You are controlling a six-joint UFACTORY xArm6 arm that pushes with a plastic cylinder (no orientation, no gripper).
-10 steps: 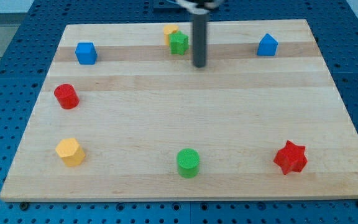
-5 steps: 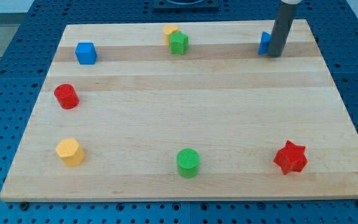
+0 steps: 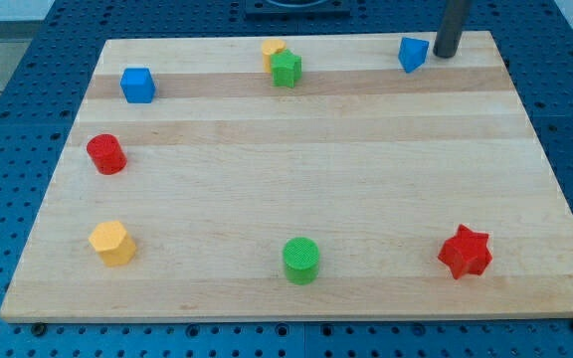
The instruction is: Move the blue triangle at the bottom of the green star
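Observation:
The blue triangle (image 3: 412,54) lies near the view's top right of the wooden board (image 3: 296,179). The green star (image 3: 286,69) sits at the top centre, touching a yellow block (image 3: 273,51) behind it. My tip (image 3: 446,54) is just to the right of the blue triangle, close to it or touching it, near the board's top edge. The triangle is well to the right of the green star.
A blue cube (image 3: 137,85) is at the top left. A red cylinder (image 3: 106,154) is at the left. A yellow hexagon block (image 3: 113,243) is at the bottom left, a green cylinder (image 3: 300,260) at the bottom centre, a red star (image 3: 465,252) at the bottom right.
My tip swept from beside the green star to the right, passed the blue triangle and now stands at its right. The triangle has shifted up and left and turned.

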